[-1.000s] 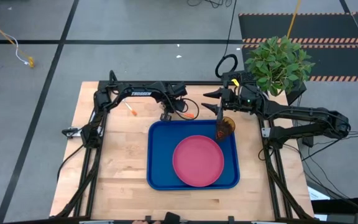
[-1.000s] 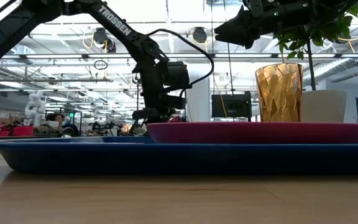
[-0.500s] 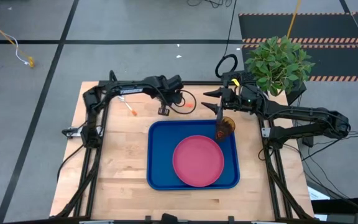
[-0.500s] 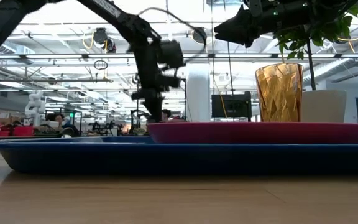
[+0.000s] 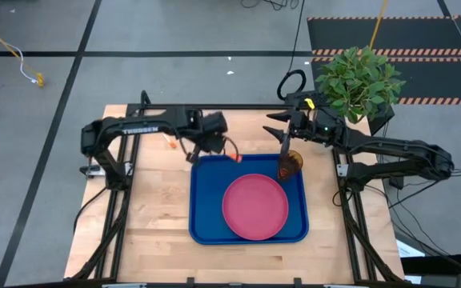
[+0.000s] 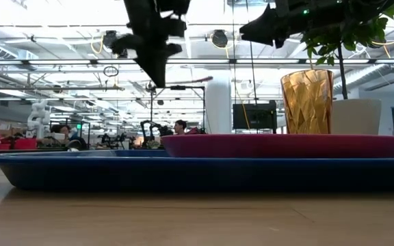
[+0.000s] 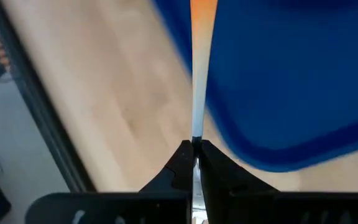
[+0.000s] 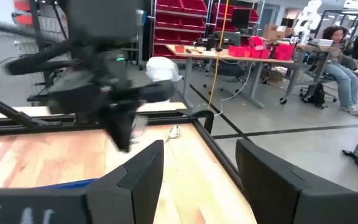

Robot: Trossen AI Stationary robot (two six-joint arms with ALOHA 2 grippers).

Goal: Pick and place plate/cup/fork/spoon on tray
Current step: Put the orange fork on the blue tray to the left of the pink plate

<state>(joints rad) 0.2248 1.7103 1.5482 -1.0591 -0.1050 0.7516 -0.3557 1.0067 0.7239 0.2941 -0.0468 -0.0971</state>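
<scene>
My left gripper (image 5: 194,150) is shut on an orange-handled utensil (image 5: 229,154), raised above the far left corner of the blue tray (image 5: 206,200). Its head is hidden between the fingers, so I cannot tell fork from spoon. A second orange-handled utensil (image 5: 168,143) lies on the table behind the left arm. The pink-red plate (image 5: 254,206) lies flat in the tray, and the amber cup (image 5: 290,164) stands upright in the tray's far right corner. My right gripper (image 5: 282,136) hangs open and empty just above and beyond the cup. My left gripper pinches the utensil's silver metal end (image 7: 196,134) between its two fingertips. The fingers point down across the utensil, whose orange handle (image 7: 202,12) sticks straight out beyond them. The utensil is lifted clear, roughly level (image 6: 183,84), over the tray's corner.
A green plant (image 5: 357,80) in a pot stands off the table's far right corner. Bare wooden table (image 5: 150,208) lies left of the tray and along the near edge. People and shelves show in the room beyond.
My left gripper has risen from the table with the utensil and gone a little toward the table's left and near edges. The utensil is now lifted clear, its orange end over the tray's far left corner.
</scene>
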